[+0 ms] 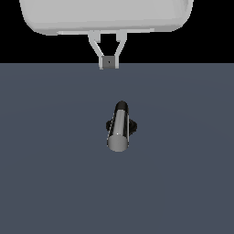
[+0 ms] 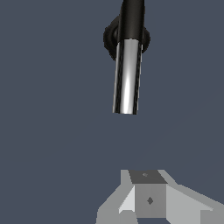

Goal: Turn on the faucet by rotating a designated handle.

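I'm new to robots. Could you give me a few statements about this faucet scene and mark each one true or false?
1. The gripper is clamped on the handle. False: it is clear of the handle, touching nothing.
2. The handle is a shiny grey bar. True.
3. The faucet has a black base. True.
4. Two handles jut from the base. False: only one.
5. The fingers hold a cup. False: no cup is visible.
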You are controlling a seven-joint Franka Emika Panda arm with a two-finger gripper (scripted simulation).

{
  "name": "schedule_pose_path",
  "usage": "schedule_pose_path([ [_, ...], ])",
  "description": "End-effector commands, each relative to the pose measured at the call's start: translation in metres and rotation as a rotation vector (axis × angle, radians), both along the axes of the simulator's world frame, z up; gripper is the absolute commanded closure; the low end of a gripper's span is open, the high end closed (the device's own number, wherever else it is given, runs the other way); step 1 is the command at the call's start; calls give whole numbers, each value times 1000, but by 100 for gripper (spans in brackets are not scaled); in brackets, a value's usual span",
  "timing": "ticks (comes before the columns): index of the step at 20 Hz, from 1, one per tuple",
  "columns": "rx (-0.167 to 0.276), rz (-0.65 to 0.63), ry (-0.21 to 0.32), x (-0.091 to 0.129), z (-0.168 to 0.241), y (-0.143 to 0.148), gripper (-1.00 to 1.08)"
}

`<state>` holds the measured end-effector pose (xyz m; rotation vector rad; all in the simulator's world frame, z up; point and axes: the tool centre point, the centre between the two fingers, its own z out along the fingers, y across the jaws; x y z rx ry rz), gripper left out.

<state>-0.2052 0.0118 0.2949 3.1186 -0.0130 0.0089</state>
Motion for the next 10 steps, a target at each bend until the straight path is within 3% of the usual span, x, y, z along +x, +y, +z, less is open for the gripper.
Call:
schedule_pose_path([
  [1,2,2,0,5,-19,3,108],
  [10,11,10,2,23,-86,15,108],
])
